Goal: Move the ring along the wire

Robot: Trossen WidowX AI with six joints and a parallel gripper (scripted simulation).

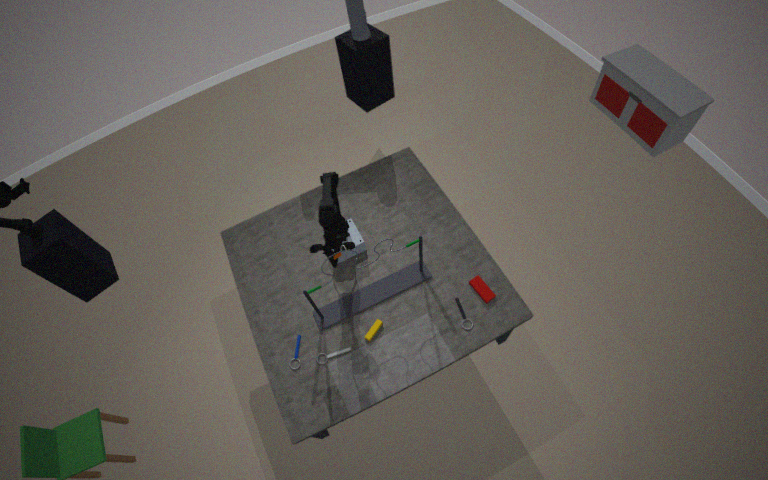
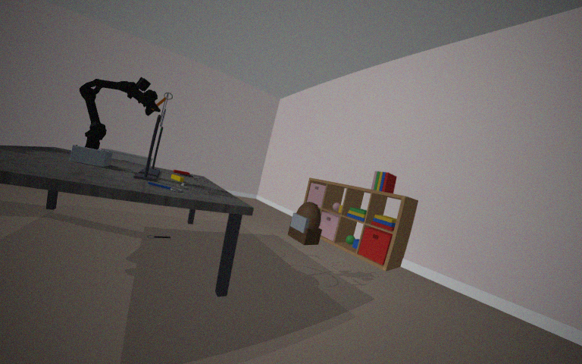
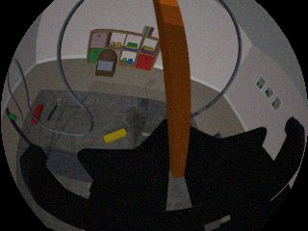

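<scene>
wide grey tabletop [image 1: 266, 243] [image 2: 25, 161] [image 3: 130, 108] bears the two-post wire stand, the black robot arm [image 1: 330, 209] [image 2: 92, 109] reaching in above it. judged mid-transfer: ring [image 2: 172, 95] [image 3: 59, 48] well up between the posts, off both green end parts, tilted orange handle [image 1: 337, 256] [image 2: 161, 101] [image 3: 178, 96] pinched by its lower end in the end effector [image 1: 336, 261] [image 2: 158, 109] [image 3: 169, 123], though whether ring clears the thin grey wire [image 1: 384, 240] [image 3: 67, 134] cannot be told. next wants slow travel, ring centred and turned with each bend, grip kept until the destination green.
</scene>
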